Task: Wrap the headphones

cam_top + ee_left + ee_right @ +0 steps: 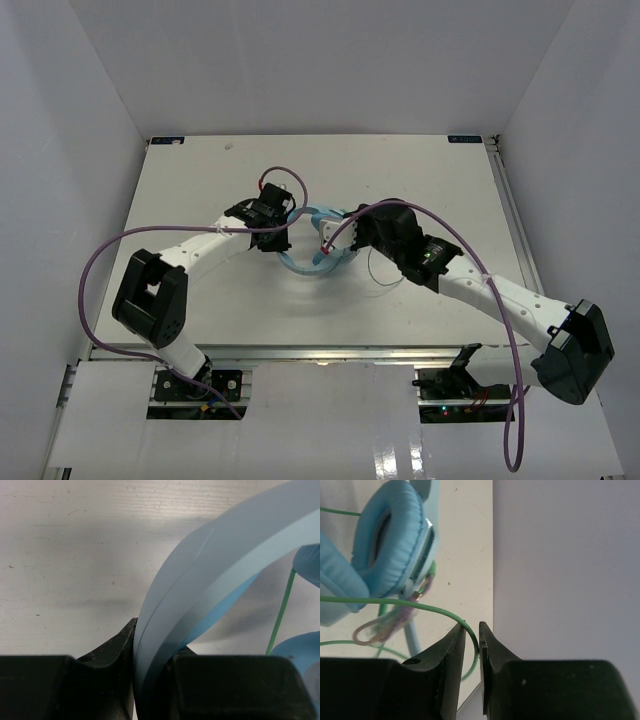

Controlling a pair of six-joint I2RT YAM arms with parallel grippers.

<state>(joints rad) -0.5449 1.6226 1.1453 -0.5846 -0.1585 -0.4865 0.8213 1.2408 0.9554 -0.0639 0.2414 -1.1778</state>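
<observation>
Headphones: we see the light blue headphones (303, 262) lying at the middle of the table (200, 180) in the overhead view, between the two wrists.
Left fingers: the left fingers (225, 690) sit at the bottom edge of their wrist view, pressed onto the headband (215, 565). The band rises from between them and arcs to the upper right.
Right fingers: the right fingers (435, 680) stand slightly apart. We see the green cable (395, 601) come in from the left edge and bend down through the slim gap at their tips, and the gap looks wider than the cable.
Ear cup: a padded ear cup (390, 540) fills the upper left of the right wrist view, tilted over the table.
Pink loop: a pale pinkish loop (377, 629) hangs just under the ear cup, among the cable strands at lower left.
Robot cable: a thick purple cable (95, 270) sweeps around the left arm at the left of the overhead view.
</observation>
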